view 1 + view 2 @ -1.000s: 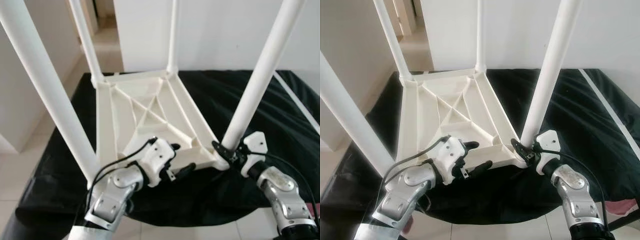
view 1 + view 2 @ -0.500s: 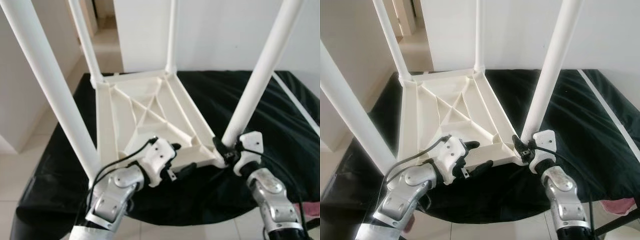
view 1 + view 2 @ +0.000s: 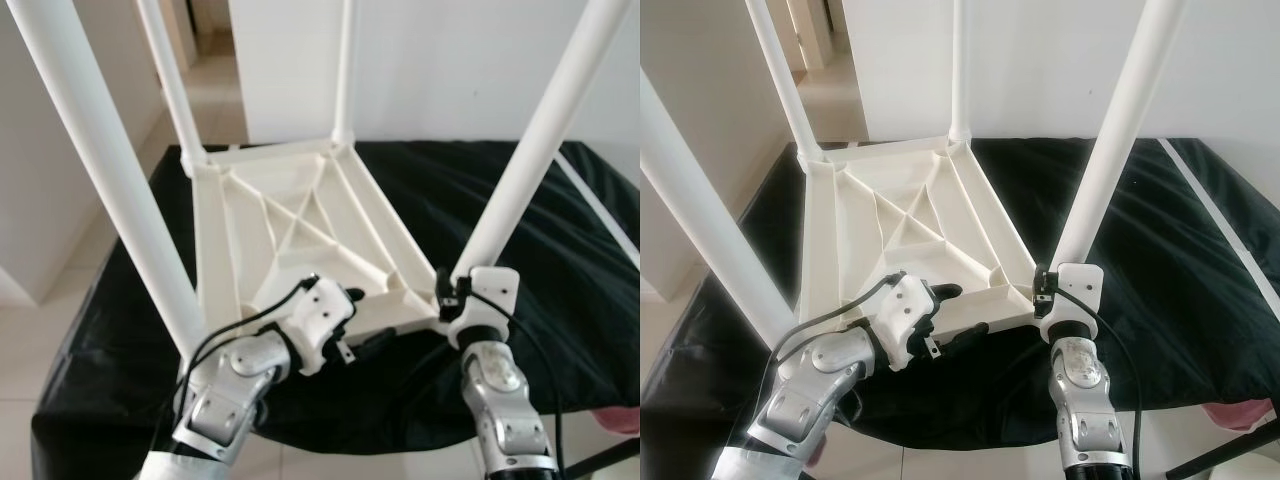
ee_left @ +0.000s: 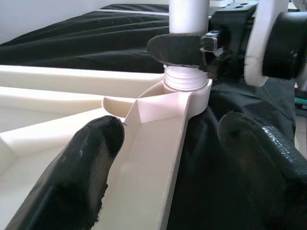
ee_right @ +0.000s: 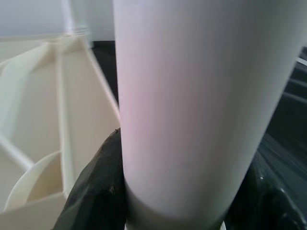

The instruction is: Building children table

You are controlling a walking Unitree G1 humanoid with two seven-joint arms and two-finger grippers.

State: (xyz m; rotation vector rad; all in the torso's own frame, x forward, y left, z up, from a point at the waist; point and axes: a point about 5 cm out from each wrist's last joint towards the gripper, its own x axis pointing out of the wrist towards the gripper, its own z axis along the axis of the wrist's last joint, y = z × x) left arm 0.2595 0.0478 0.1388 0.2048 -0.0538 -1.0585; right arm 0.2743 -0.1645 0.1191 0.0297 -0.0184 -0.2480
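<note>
Since a second ago, the right arm has swung inward, so its forearm now rises almost straight up beneath the near right table leg (image 3: pixel 1110 150). An upside-down white children's table (image 3: pixel 290 235) lies on a black cloth (image 3: pixel 560 250), its four legs pointing up. The right gripper (image 3: pixel 1052 285) is clamped around the base of that near right leg, just above the threaded corner socket (image 4: pixel 187 84); the wrist view shows one black finger (image 5: pixel 96 191) pressed on each side of the tube. The left gripper (image 3: pixel 355 320) straddles the table's near edge rib, one finger (image 4: pixel 81 163) inside the frame, the other outside, spread apart and not squeezing.
</note>
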